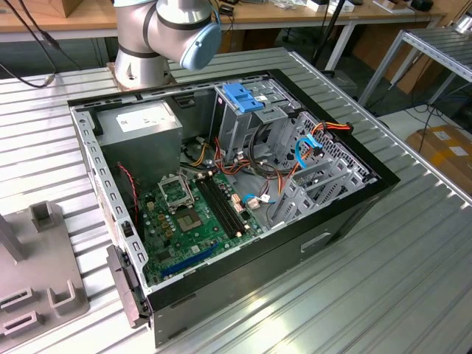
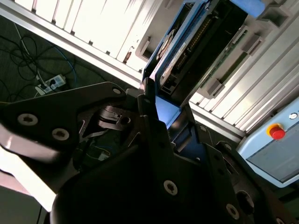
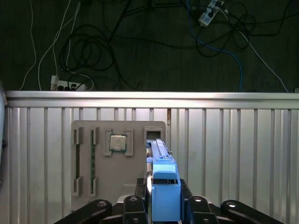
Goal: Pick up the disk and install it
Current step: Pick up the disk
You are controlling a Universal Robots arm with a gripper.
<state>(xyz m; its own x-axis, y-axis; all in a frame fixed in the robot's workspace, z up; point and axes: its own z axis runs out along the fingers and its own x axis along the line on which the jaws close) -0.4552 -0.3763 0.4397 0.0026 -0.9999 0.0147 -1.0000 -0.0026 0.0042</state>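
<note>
One grey tray (image 1: 33, 284) is sitting on the tabletop (image 1: 383, 295) at the exterior view's left, just beside the open computer case (image 1: 243, 287). Over that tray, in the first wrist view, the gripper (image 3: 164, 191) is holding the disk (image 3: 161, 156) on edge, and its fingers (image 3: 186, 191) are pinching the blue carrier from both sides. Further toward the exterior view's right, inside the case, the drive cage (image 1: 247, 110) is standing among loose cables (image 1: 306, 151). In my judgement the narrow grip on smooth plastic is risking a slip or a swing of the disk. Those cables are also threatening a snag, or a skewed and jammed entry at the cage.
</note>
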